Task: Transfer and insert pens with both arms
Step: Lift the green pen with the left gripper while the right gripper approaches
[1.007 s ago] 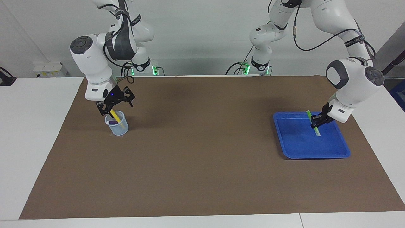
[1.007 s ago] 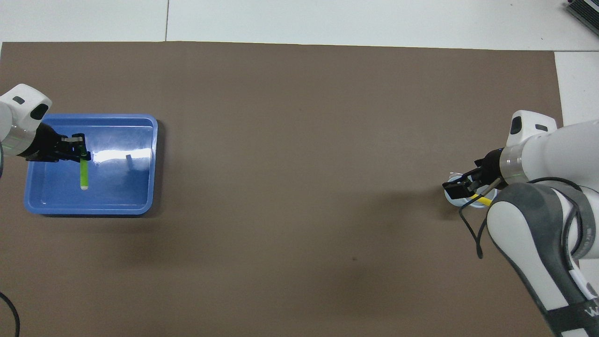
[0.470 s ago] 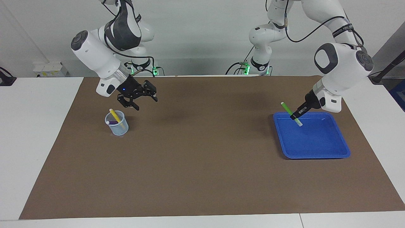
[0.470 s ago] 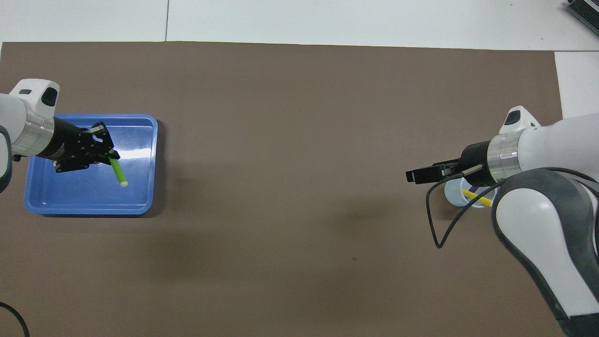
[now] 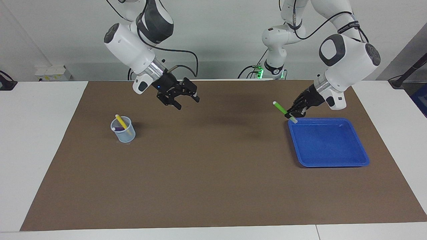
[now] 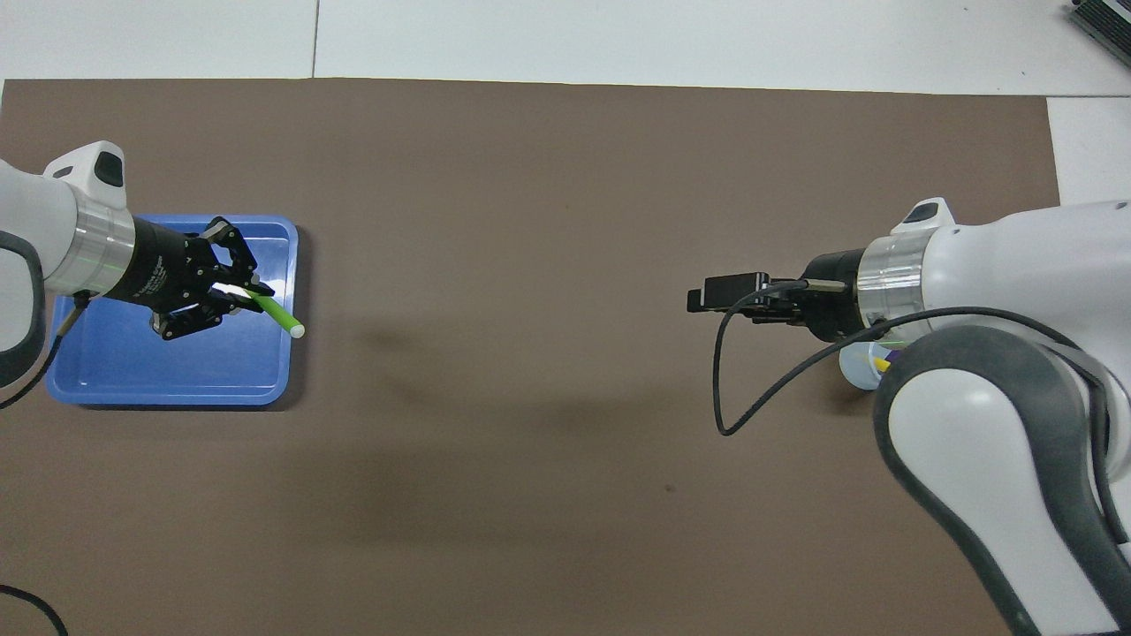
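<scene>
We see the left gripper [image 5: 293, 113] raised in the air over the blue tray's [image 5: 333, 163] rim, at the corner nearest the table's middle, its fingers clamped on the green pen [image 5: 282, 109]. The pen sticks out of the gripper slantwise, one end up and toward the table's middle, the pale cap end just below the fingers above the tray corner. Across the brown mat [image 5: 213, 186] from it, the right gripper [image 5: 186, 100] hangs above bare mat with its fingers spread and nothing between them, pointing toward the left gripper. Below that gripper, toward the right arm's end of the table, stands a small clear cup [image 5: 124, 133] holding the yellow pen [image 5: 120, 122] leaning upright and the purple pen [image 5: 118, 128] lower inside it. Black lettering runs round a band on the left arm's upper link, but we cannot read it.
</scene>
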{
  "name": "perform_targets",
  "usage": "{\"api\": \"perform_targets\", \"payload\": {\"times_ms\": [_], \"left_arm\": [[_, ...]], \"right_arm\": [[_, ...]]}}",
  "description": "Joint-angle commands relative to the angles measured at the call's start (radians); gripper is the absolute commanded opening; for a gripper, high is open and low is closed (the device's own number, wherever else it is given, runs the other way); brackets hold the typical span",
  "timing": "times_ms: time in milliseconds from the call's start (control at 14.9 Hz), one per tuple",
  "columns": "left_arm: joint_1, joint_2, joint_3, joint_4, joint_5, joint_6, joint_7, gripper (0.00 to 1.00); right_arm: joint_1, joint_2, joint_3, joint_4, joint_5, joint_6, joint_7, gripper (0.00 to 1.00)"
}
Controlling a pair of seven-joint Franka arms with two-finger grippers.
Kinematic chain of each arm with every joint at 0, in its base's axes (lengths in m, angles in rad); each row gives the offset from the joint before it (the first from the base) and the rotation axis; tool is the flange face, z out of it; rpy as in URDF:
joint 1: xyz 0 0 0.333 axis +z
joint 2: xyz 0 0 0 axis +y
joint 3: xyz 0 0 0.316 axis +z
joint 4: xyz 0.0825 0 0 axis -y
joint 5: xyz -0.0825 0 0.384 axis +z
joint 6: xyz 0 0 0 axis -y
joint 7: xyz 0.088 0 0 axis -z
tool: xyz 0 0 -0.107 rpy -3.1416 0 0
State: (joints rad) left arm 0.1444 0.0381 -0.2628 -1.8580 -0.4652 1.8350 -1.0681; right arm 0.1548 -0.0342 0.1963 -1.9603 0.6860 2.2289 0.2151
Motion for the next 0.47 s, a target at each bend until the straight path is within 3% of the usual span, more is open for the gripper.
{"api": "perform_targets", "payload": {"times_ms": [0,403], "left_arm": [[-0.040,-0.090,0.013,-0.081,-0.065,0.000,-0.105,0.00],[-0.084,-0.145,0.013,-0.148,-0.115,0.036,-0.282,0.00]], "right_arm": [[0.089,0.023,0.002,0.017,0.024,0.121,0.143,1.00],[0.219,0.039,0.005,0.018,0.026,0.287,0.329,1.00]]}}
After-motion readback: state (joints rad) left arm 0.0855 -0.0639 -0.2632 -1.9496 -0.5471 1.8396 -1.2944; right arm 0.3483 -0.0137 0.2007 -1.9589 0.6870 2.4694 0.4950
